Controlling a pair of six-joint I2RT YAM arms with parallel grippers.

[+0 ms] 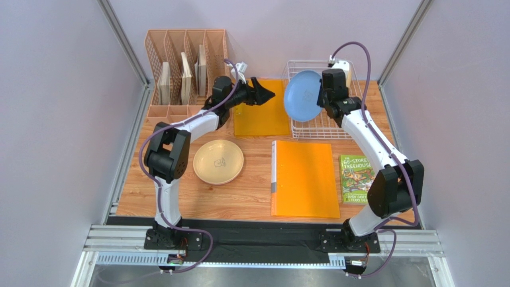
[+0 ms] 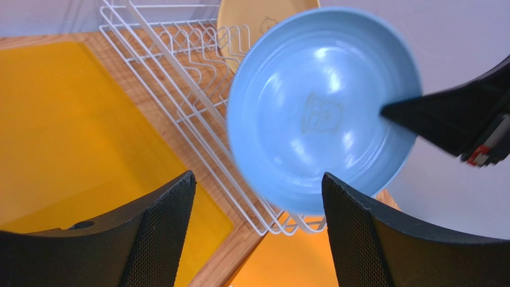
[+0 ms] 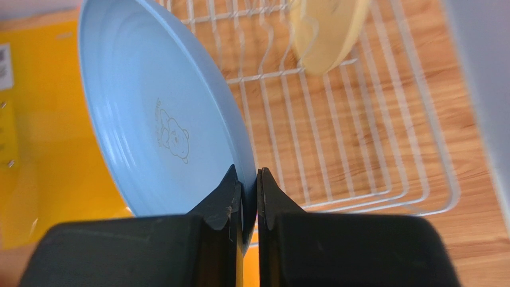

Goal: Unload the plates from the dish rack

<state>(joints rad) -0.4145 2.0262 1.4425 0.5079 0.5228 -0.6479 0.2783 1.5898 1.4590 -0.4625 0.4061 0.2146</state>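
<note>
While the blue plate [image 1: 303, 95] looks light, stiff and slick, a rim pinch could let it swivel; the right pincer [image 3: 244, 180] is closed on its rim, holding it upright over the left edge of the rack [image 1: 333, 128], the left pincer [image 1: 264, 92] wide open, empty

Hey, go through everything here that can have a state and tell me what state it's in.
blue plate: raised on edge, gripped at its rim
right gripper: shut on the blue plate
left gripper: open, empty
beige plate: lying flat on the table
tan plate: standing in the dish rack
orange binder: closed, flat
book: closed, cover up
</note>
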